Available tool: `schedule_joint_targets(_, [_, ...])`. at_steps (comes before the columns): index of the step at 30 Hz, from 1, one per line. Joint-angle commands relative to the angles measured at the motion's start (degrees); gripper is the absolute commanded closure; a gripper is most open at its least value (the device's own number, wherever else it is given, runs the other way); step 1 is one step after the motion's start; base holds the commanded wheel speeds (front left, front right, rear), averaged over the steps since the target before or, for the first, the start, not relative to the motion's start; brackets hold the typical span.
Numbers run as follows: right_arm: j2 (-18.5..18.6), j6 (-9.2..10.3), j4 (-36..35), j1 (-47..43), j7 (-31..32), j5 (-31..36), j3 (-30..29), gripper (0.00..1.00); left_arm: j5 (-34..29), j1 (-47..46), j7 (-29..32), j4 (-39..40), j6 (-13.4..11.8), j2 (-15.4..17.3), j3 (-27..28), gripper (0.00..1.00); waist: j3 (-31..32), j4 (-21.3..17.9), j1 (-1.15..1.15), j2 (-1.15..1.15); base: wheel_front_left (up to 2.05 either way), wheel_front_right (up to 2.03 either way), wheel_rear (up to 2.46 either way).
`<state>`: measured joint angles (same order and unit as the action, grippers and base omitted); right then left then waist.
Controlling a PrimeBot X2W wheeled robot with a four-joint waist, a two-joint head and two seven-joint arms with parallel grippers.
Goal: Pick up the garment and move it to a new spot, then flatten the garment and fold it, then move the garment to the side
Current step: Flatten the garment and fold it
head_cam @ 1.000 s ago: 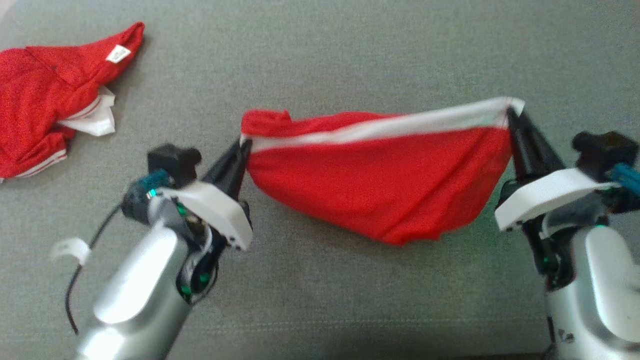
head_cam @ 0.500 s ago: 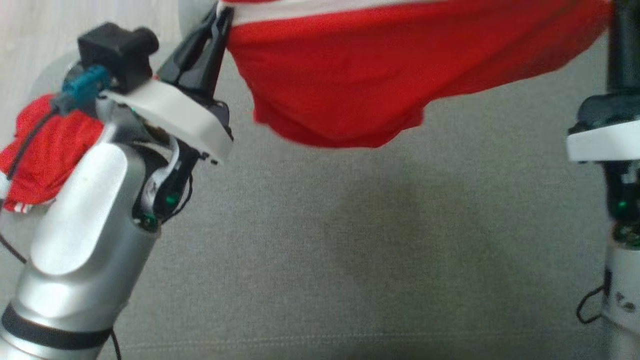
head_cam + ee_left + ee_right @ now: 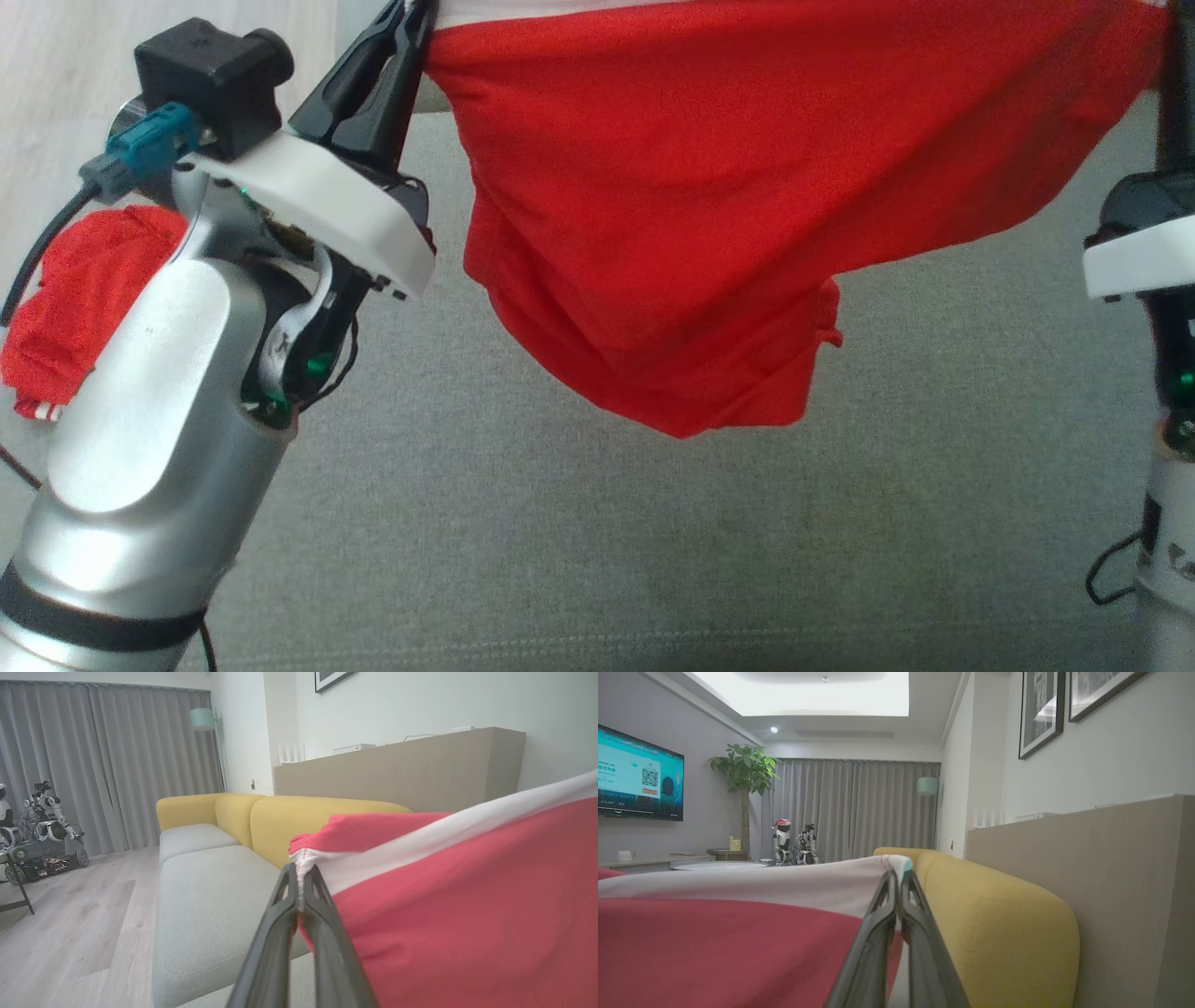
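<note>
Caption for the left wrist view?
Left gripper shut on the red garment at its white band, above the grey sofa seat.

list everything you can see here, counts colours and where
held garment: 1, red with white band, hanging stretched between both grippers
second garment: 1, red, crumpled, far left of head view
sofa seat: 1, grey, under held garment
sofa backrest: 1, yellow, behind seat
curtains: 1 set, grey, far wall
tv: 1, lit, on wall
plant: 1, green, beside curtains
left gripper: 1, dark, shut on held garment's white-banded corner
right gripper: 1, dark, shut on its opposite corner
</note>
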<state>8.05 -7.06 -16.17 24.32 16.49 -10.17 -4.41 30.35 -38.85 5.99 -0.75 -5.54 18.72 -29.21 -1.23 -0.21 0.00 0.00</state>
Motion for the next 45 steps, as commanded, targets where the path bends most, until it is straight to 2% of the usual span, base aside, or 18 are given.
schedule_joint_targets(1, [0.13,-0.43,-0.52,2.46,0.37,-0.78,0.77,1.00,0.51,-3.17,0.06,0.66,-0.01,1.81,2.49,1.00,-0.75,0.09,0.00,0.00,0.00,0.00,0.00])
schedule_joint_targets(6, [0.60,-0.43,6.89,8.35,-0.60,-2.63,1.50,1.00,1.18,-7.62,-1.67,-6.03,2.27,0.35,2.41,1.00,-3.04,0.08,0.00,0.00,0.00,0.00,0.00])
schedule_joint_targets(10, [0.87,-0.43,16.78,18.49,-3.07,-3.72,3.57,1.00,0.64,-15.41,-6.34,-15.36,5.03,-1.73,2.87,1.00,-6.04,-0.54,0.00,0.00,0.00,0.00,0.00])
schedule_joint_targets(17, [-1.85,-0.43,42.28,37.99,-17.05,-3.04,7.33,1.00,-2.21,-30.04,-18.26,-36.84,8.69,-6.14,2.94,1.00,-10.52,-2.51,0.00,0.00,0.00,0.00,0.00])
schedule_joint_targets(18, [-1.85,-0.43,42.28,37.99,-17.05,-3.04,7.33,1.00,-2.21,-30.04,-18.26,-36.84,8.69,-6.14,2.94,1.00,-10.52,-2.51,0.00,0.00,0.00,0.00,0.00])
schedule_joint_targets(21, [-3.41,-0.43,53.43,42.74,-21.46,-2.57,10.44,1.00,-2.93,-32.65,-20.04,-45.54,9.48,-7.91,2.57,1.00,-12.35,-3.37,0.00,0.00,0.00,0.00,0.00])
schedule_joint_targets(22, [-4.16,-0.43,60.02,44.42,-23.12,-2.75,12.72,1.00,-3.00,-33.01,-20.65,-49.63,10.06,-9.12,2.66,1.00,-13.73,-3.68,0.00,0.00,0.00,0.00,0.00])
schedule_joint_targets(23, [-4.16,-0.43,60.02,44.42,-23.12,-2.75,12.72,1.00,-3.00,-33.01,-20.65,-49.63,10.06,-9.12,2.66,1.00,-13.73,-3.68,0.00,0.00,0.00,0.00,0.00])
schedule_joint_targets(29, [-5.07,-0.43,73.36,43.84,-25.10,-6.29,20.60,1.00,-1.77,-28.94,-20.96,-55.63,11.06,-11.41,5.67,1.00,-17.94,-3.74,0.00,0.00,0.00,0.00,0.00])
schedule_joint_targets(34, [-5.14,-0.43,76.24,38.50,-26.14,-13.56,27.52,1.00,-1.80,-22.03,-20.98,-58.20,10.84,-13.40,7.51,1.00,-19.01,-3.04,0.00,0.00,0.00,0.00,0.00])
schedule_joint_targets(36, [-5.15,-0.43,76.48,35.57,-26.91,-16.39,28.59,1.00,-1.87,-18.38,-20.98,-56.46,10.63,-14.22,8.45,1.00,-19.01,-2.46,0.00,0.00,0.00,0.00,0.00])
schedule_joint_targets(42, [-4.79,-0.43,74.56,24.26,-29.45,-20.99,29.49,1.00,-3.32,-4.30,-20.98,-47.65,11.23,-15.32,9.97,1.00,-16.87,-1.47,0.00,0.00,0.00,0.00,0.00])
schedule_joint_targets(45, [-2.61,-0.43,70.12,15.77,-30.46,-22.37,28.21,1.00,-4.42,4.75,-20.99,-40.86,11.23,-15.43,11.63,1.00,-15.08,-1.12,0.00,0.00,0.00,0.00,0.00])
